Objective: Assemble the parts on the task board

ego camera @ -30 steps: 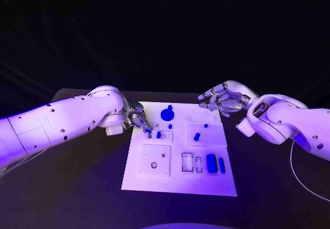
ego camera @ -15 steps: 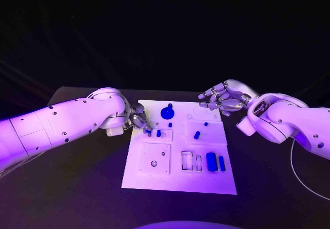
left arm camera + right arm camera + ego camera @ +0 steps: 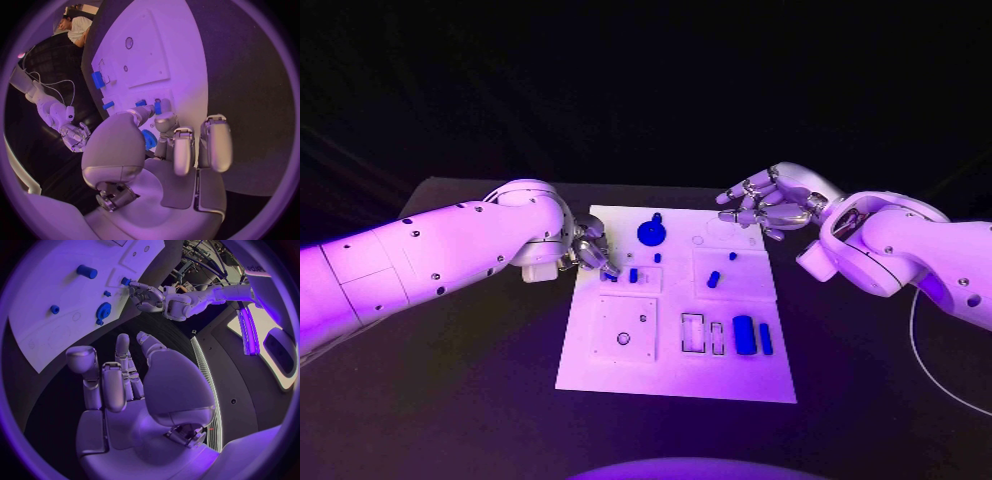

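The left arm [image 3: 430, 255] comes in from the left, its forearm sloping up to a bent wrist; the left hand [image 3: 589, 250] points down with its fingers drawn together, fingertips [image 3: 157, 106] pinching a small blue part [image 3: 609, 274]; the right arm [image 3: 913, 255] enters from the right, elbow bent; the right hand [image 3: 769, 207] hangs raised, palm turned inward, fingers [image 3: 103, 380] loosely curled and apart, holding nothing.
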### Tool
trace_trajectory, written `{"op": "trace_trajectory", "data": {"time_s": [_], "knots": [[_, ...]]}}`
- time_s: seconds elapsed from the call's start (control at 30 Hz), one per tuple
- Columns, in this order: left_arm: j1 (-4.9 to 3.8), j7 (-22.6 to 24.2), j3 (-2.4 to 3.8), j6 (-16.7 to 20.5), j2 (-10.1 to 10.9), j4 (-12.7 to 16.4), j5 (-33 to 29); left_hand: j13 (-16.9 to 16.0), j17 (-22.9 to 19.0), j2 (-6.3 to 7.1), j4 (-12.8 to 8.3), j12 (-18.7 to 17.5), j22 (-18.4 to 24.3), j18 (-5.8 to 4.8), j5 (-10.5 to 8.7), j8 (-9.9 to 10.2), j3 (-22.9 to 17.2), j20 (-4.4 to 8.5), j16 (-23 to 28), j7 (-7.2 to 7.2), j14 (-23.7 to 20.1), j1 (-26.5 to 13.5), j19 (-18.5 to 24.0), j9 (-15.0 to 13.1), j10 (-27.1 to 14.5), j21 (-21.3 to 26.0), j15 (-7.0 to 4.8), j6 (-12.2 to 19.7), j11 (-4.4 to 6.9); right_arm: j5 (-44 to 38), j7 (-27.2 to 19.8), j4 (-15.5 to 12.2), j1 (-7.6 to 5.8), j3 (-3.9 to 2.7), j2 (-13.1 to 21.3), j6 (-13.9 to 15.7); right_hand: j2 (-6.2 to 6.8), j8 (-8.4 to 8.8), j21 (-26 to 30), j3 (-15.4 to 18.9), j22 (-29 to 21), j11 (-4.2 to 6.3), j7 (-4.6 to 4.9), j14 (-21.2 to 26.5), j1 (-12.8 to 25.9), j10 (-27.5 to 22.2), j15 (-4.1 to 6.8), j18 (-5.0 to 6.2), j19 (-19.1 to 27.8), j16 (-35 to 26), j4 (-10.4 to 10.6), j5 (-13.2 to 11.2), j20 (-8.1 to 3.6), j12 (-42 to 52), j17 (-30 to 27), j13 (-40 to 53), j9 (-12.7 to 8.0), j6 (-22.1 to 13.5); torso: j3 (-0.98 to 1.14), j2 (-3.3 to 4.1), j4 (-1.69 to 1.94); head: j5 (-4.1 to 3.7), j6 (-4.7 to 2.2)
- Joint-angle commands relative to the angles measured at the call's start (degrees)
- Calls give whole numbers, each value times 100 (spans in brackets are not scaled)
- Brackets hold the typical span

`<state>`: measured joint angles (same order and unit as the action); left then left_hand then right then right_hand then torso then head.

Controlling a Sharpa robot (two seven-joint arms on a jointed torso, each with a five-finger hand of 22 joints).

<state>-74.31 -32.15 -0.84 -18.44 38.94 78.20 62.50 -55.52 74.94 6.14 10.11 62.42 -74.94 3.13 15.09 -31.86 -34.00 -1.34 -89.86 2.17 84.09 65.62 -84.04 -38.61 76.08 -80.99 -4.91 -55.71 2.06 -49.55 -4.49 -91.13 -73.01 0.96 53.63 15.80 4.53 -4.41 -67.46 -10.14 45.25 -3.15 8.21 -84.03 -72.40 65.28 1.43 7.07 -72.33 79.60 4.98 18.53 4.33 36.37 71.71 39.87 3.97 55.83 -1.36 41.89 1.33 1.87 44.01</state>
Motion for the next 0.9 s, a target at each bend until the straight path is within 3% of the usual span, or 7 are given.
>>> {"op": "trace_trajectory", "data": {"time_s": [0.03, 0.9], "knots": [[30, -79, -22, -229, 3, -1, 109, -13, 1506, -14, -842, 27, -527, -49, 18, -22, -826, 29, -14, -23, 591, -35, -133, -11, 42, -19, -37, -37, 12, -1, -38, 2, 4, -1, -5, -84, -39, -35, 22, -2, -8, 18, -6, -245, 6, -14, 8, 94, 45, -31, 41, 20, 9, -25, -9, -6, 2, 28, -4, 0, 1, 6, 6], [31, -70, -21, -268, -45, 7, 130, -65, 1506, 8, -892, 71, -538, -50, 85, -32, -866, 29, -14, -33, 591, -86, -136, -6, 91, -24, -39, -78, 20, -1, -38, -1, 4, -1, 2, -107, -34, -35, 26, 8, -13, 18, -6, -245, 13, -12, 8, 94, 44, -34, 51, 26, 9, -22, -12, -7, 2, 29, 0, 0, -7, 1, 31]]}}
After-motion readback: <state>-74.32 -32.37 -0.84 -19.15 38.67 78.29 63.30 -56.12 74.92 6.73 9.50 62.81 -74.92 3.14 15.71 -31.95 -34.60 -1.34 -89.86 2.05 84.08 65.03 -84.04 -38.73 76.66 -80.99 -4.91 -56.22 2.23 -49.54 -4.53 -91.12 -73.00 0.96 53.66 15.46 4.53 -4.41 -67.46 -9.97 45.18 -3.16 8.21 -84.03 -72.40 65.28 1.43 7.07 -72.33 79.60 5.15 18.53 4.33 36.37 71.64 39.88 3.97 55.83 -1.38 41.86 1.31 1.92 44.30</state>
